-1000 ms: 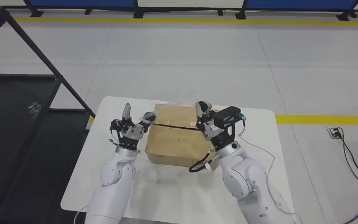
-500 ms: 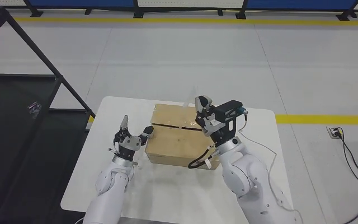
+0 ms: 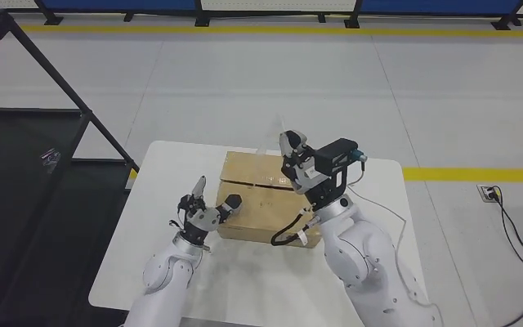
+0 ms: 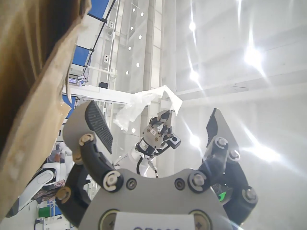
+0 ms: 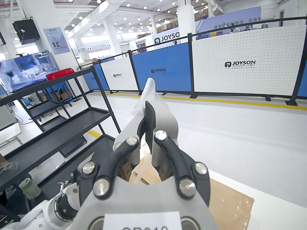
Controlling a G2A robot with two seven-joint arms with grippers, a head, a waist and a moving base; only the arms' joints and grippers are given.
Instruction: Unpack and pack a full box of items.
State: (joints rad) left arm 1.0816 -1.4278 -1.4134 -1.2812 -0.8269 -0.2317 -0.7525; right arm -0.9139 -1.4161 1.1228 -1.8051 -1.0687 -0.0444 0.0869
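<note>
Cardboard box [image 3: 260,208] sits mid-table on the white table [image 3: 245,274], flaps down. Its top seam [image 3: 257,185] runs left to right across the lid. The right gripper [image 5: 148,113] is raised above the far-right part of the box. Its fingers are pinched together on a strip of clear film [image 4: 144,102], likely the sealing tape. The strip's free end flutters above the fingers, and a translucent band trails down from them toward the lid. Whether its lower end is stuck to the cardboard I cannot tell. The left gripper [image 3: 216,196] is at the box's near-left corner, tilted upward, fingers spread wide with nothing between them. One finger overlaps the box top in the top view, and the left wrist view shows a cardboard edge just beside it.

Judgement: the step in hand is clearing the film off the seam so the flaps can be lifted. Key relation: the seam's long axis lies left-right, so the flaps should hinge on the near and far edges. The box lies below and to the near side of the right gripper. The free left gripper is nearer the near flap, so it is the likelier one to open it. Risk: the box may lift or slide if the film clings.
</note>
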